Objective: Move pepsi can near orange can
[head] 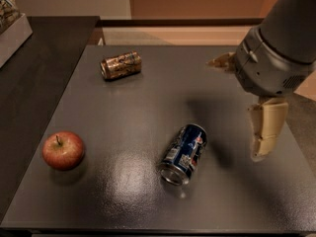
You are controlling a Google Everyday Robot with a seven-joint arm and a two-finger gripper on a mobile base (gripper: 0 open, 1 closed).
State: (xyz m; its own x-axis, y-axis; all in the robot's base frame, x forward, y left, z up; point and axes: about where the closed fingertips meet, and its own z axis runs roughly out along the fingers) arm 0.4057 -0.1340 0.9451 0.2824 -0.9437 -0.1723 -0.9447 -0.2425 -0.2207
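The pepsi can (183, 153) lies on its side on the dark grey table (148, 102), right of centre, with its silver open end toward the front. The orange can (121, 65) lies on its side at the far left of the table. My gripper (237, 107) hangs over the right side of the table, to the right of the pepsi can and clear of it. It is open and empty: one beige finger (265, 130) points down and the other fingertip (220, 61) shows beside the grey wrist.
A red apple (62, 150) sits near the front left of the table. A darker counter (39, 58) adjoins on the left, with a box (12, 26) at its far corner. The table's right edge lies just past the gripper.
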